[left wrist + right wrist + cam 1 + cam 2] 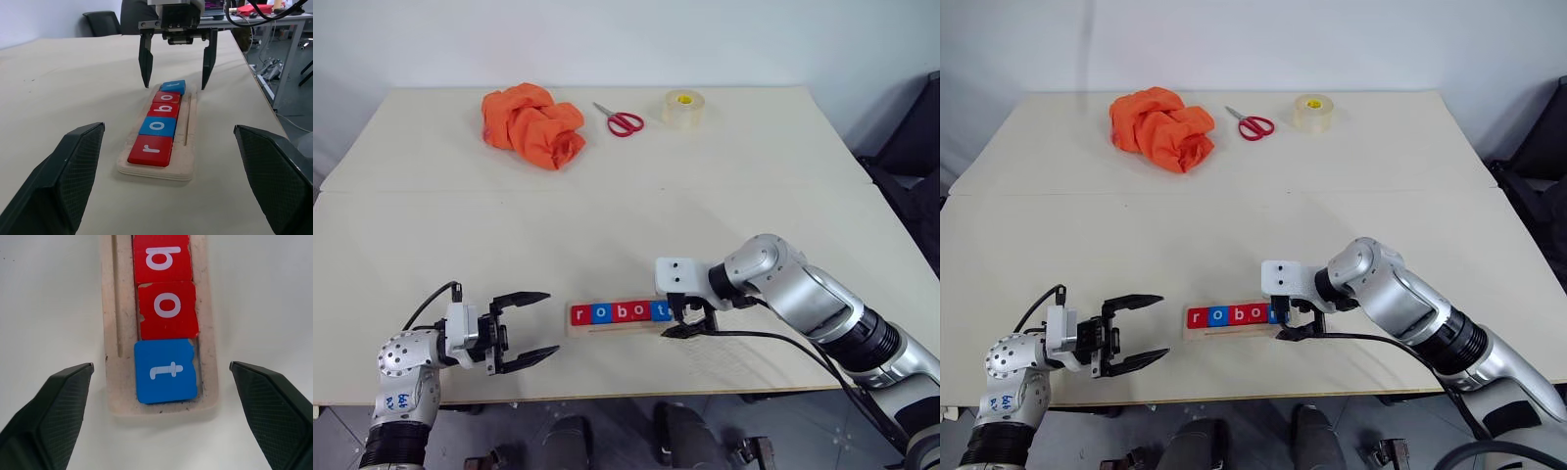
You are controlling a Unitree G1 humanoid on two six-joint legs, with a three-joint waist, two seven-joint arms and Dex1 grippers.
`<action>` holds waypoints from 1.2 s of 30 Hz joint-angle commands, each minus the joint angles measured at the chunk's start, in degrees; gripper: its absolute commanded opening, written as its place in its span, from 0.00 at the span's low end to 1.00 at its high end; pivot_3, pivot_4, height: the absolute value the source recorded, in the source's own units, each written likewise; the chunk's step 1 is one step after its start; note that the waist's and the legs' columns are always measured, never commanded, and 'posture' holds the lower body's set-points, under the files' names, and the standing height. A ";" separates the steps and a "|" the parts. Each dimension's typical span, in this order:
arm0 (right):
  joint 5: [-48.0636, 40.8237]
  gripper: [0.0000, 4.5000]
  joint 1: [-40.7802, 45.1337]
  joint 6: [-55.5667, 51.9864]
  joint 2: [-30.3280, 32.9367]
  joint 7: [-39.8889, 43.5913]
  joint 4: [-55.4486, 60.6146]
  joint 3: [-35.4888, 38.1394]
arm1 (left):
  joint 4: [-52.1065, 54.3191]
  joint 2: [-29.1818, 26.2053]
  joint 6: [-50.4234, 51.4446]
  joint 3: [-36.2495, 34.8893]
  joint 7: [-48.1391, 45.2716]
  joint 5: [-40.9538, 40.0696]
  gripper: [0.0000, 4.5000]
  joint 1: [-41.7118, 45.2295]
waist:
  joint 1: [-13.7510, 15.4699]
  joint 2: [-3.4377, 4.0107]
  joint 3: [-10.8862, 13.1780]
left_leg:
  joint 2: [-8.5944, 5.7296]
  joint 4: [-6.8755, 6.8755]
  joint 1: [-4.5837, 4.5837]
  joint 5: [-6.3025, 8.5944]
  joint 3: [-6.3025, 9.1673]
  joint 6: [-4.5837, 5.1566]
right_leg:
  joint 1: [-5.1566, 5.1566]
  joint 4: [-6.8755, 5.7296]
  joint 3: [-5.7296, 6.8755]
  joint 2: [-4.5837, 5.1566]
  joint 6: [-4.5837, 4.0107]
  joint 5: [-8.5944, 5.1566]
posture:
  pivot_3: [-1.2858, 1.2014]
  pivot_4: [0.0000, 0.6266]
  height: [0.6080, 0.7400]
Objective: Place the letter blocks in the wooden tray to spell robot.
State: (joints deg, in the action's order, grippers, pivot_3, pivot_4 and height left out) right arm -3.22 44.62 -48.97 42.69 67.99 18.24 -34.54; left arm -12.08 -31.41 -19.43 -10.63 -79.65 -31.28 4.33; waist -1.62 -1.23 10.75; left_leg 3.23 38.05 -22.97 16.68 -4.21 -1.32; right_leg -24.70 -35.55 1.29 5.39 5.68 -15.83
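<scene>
I am holding my right gripper (176, 68) spread wide over the blue t block (166, 371) lying in the wooden tray (111, 333); my left gripper (527, 328) is gaping apart beside the tray.

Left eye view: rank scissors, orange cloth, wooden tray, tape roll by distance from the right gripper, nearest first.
From the right gripper:
1. wooden tray, right beside it at the near edge.
2. scissors, far side, middle.
3. tape roll, far side, right of the scissors; too close to the scissors to call firmly.
4. orange cloth, far left.
</scene>
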 commanded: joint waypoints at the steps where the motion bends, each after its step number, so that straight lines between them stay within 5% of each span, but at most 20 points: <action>1: -1.59 0.99 0.15 -0.25 0.99 0.13 3.02 3.62 | 0.31 0.26 -0.60 -0.03 0.12 0.03 1.00 0.50 | 0.01 0.00 0.00 | 0.00 0.00 0.00 0.00 0.00 0.00 | 0.00 0.00 0.00 0.00 0.00 0.00 | 0.52 0.24 1.00; 5: -4.51 0.86 -4.18 3.34 3.21 0.81 4.08 9.15 | -0.43 0.27 -0.72 0.03 -0.02 0.12 1.00 1.18 | 0.11 0.00 0.00 | 0.01 0.00 0.00 0.00 0.02 0.00 | 0.01 0.00 0.03 -0.01 0.00 0.00 | 0.52 0.24 1.00; 16: -5.20 0.03 -7.47 7.74 3.66 2.36 1.28 7.87 | -0.90 0.28 -0.67 0.42 -0.23 0.22 1.00 2.12 | 0.01 0.00 0.00 | 0.05 0.01 0.02 0.00 0.02 0.00 | 0.02 -0.01 0.03 -0.08 0.01 0.01 | 0.52 0.24 1.00; 36: -4.92 0.01 -5.99 10.18 0.57 1.92 -0.87 8.72 | -0.95 0.41 -0.90 0.49 0.30 0.62 1.00 2.34 | 0.01 -0.02 -0.01 | 0.04 0.04 0.04 -0.01 0.02 0.00 | 0.04 -0.05 0.02 -0.07 0.01 0.01 | 0.52 0.24 1.00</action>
State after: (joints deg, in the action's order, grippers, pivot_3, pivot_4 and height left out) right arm -6.82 38.20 -38.62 42.97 69.65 14.74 -28.39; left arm -13.77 -31.16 -19.54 -10.13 -79.60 -30.95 6.31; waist -1.60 -1.25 10.73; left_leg 3.27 38.09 -22.93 16.68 -4.19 -1.33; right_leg -24.67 -35.60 1.31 5.32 5.69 -15.82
